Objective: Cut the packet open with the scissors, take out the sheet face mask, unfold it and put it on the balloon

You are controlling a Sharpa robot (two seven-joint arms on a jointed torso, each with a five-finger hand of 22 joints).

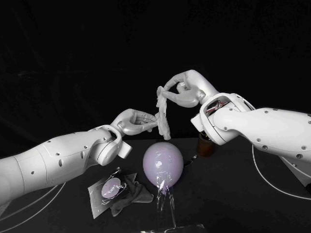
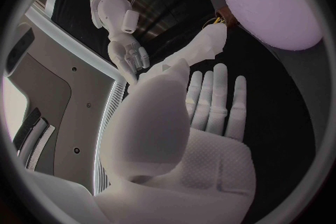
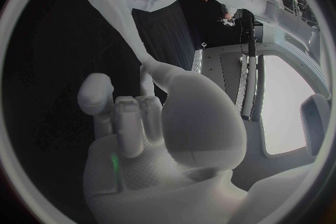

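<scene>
The black desk lay in a dark room. Nearest on it sat the cut packet, crumpled and flat, and just behind it the pale balloon stood upright. Above the balloon the sheet mask hung as a narrow, partly folded strip, its upper end pinched by the right robot hand, its lower part between the still-open fingers of the left robot hand. It looked thin, limp and wet (likely clingy, easily torn), so opposite edges seemed the safest places to hold while spreading it.
</scene>
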